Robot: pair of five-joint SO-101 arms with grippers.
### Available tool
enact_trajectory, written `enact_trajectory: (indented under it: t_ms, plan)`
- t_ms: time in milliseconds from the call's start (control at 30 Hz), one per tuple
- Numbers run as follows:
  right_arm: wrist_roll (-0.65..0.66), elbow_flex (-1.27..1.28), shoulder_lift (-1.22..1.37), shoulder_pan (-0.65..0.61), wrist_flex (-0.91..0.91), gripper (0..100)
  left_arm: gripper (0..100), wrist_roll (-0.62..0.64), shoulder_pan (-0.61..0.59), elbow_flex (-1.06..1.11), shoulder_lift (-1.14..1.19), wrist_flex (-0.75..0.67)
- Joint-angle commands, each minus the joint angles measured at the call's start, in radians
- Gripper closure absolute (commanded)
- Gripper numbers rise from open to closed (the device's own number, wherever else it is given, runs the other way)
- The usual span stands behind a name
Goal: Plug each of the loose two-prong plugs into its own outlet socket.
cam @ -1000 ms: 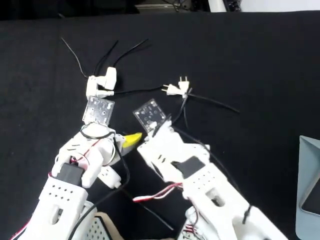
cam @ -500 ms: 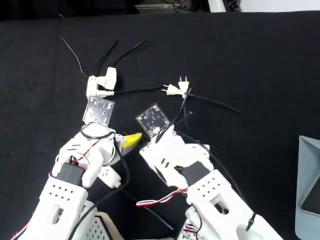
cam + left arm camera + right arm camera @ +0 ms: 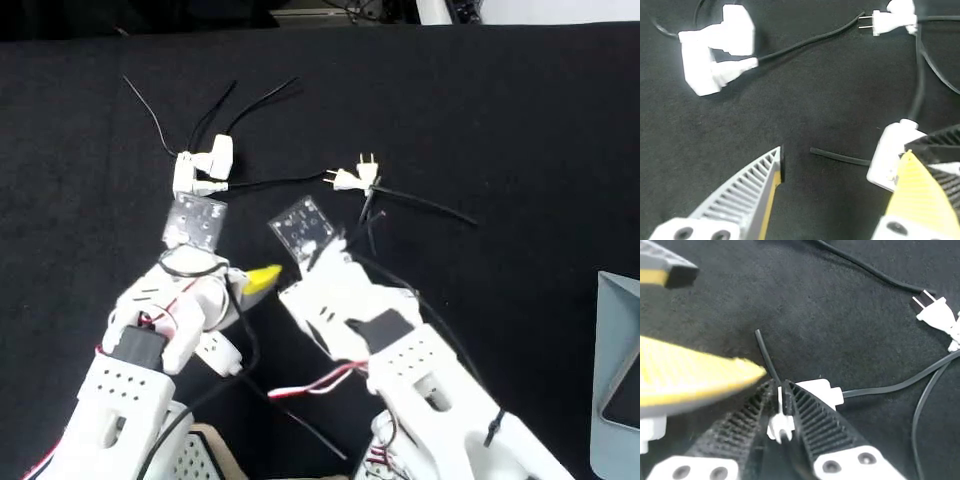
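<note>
Right wrist view: right claw point(image 3: 781, 387) clamped shut on a white connector point(image 3: 815, 390), low over the black desk point(image 3: 840, 300).
Black cable runs off the connector; cannot tell if it is plug or socket; left claw point(image 3: 842, 155) just beside it, fingers spread wide, holding nothing; farther out, two loose two-prong plugs point(image 3: 352, 176) lie together on crossed cables; white outlet socket block point(image 3: 200, 165) sits beyond the left claw, one cabled plug joined to it.

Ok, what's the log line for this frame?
left gripper open, short of sockets | right gripper shut on white connector | two plugs lying loose
</note>
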Motion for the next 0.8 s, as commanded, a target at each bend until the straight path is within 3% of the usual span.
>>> enact_trajectory:
  t_ms: [0, 367, 767]
  plan:
    - [0.009, -0.125, 0.047, 0.017, 0.075, 98.7, 65, -0.006, -0.090, -0.015, -0.009, 0.002]
    - [0.055, -0.196, 0.177, 0.018, 0.098, 98.7, 65, -0.005, -0.254, -0.027, -0.009, 0.000]
    - [0.086, -0.189, 0.183, 0.028, 0.092, 98.7, 65, -0.005, -0.262, -0.030, -0.009, 0.002]
